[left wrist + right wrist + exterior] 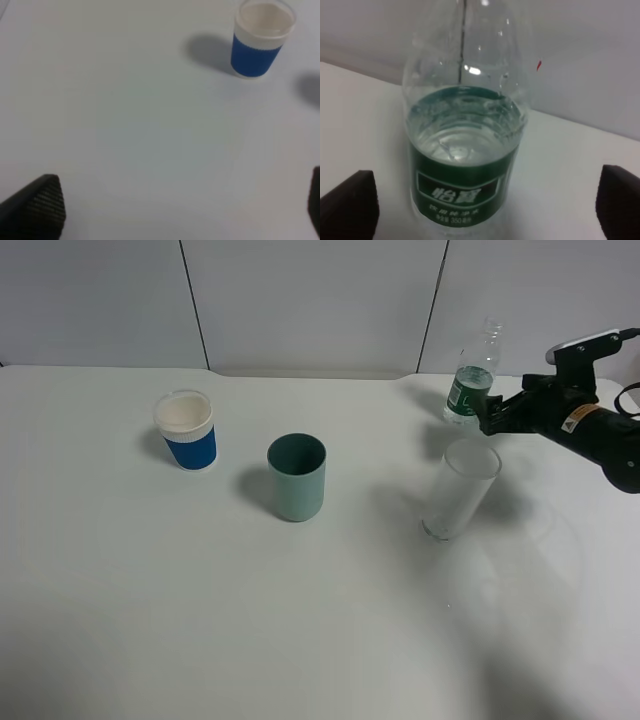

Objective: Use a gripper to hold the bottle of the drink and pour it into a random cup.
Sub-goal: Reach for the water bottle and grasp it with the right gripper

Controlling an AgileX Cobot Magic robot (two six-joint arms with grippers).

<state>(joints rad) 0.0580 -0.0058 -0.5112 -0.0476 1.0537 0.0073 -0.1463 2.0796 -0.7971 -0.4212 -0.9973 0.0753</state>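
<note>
The bottle of the drink (470, 383) stands upright at the back right of the table; it is clear, with a dark green label and water up to the label's top. In the right wrist view the bottle (465, 150) fills the middle. My right gripper (492, 412) is right beside it and open (485, 207), with one fingertip (350, 205) on each side of the bottle and a gap to each. The teal cup (297, 477) stands mid-table, well left of the bottle. My left gripper (180, 210) hangs open over bare table.
A tall clear glass (460, 488) stands just in front of the bottle, below my right arm. A white cup with a blue sleeve (186, 430) is at the left, and the left wrist view shows it too (260, 40). A wall runs behind the table.
</note>
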